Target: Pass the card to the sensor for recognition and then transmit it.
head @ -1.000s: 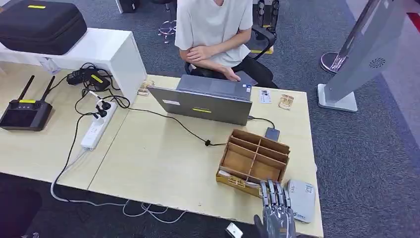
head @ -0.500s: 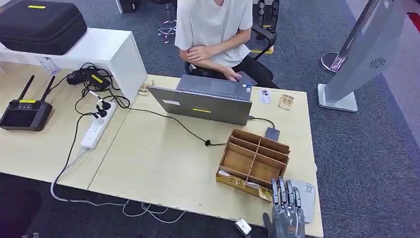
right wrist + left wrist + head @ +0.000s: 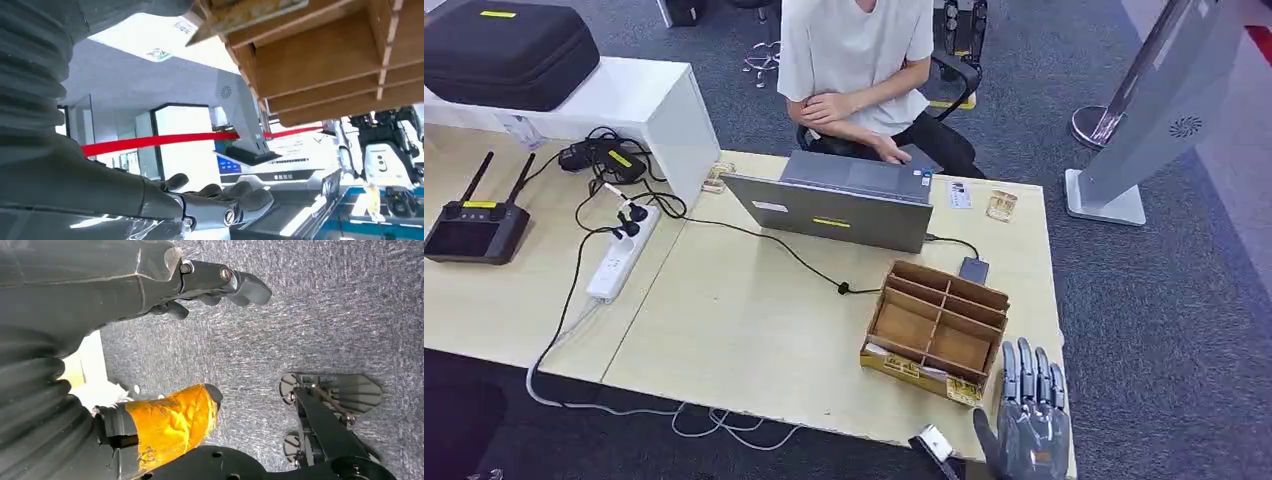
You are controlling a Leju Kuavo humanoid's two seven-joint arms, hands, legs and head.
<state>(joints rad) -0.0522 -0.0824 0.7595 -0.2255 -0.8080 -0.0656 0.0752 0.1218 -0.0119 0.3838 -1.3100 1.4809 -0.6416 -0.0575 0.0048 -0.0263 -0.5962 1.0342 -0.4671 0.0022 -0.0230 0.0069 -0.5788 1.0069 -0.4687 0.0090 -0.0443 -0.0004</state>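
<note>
A wooden divider box (image 3: 939, 318) stands near the table's right front corner, with yellowish cards (image 3: 914, 368) lying in its front slot. My right hand (image 3: 1029, 420) is just right of the box at the table edge, fingers straight and held up, holding nothing; it covers the white sensor that lay there. In the right wrist view the box (image 3: 320, 55) and a card (image 3: 250, 15) are close beside my right hand's fingers (image 3: 225, 197). My left hand (image 3: 125, 285) hangs over grey carpet and holds nothing.
A grey laptop (image 3: 834, 205) sits behind the box, with a person (image 3: 854, 60) seated at it. A small dark device (image 3: 973, 268) and cable lie by the box. A power strip (image 3: 619, 255), a black antenna unit (image 3: 474, 225) and a black case (image 3: 509, 50) are on the left.
My right hand has moved to the right along the table's front edge, from in front of the box to over the white sensor, which it now covers.
</note>
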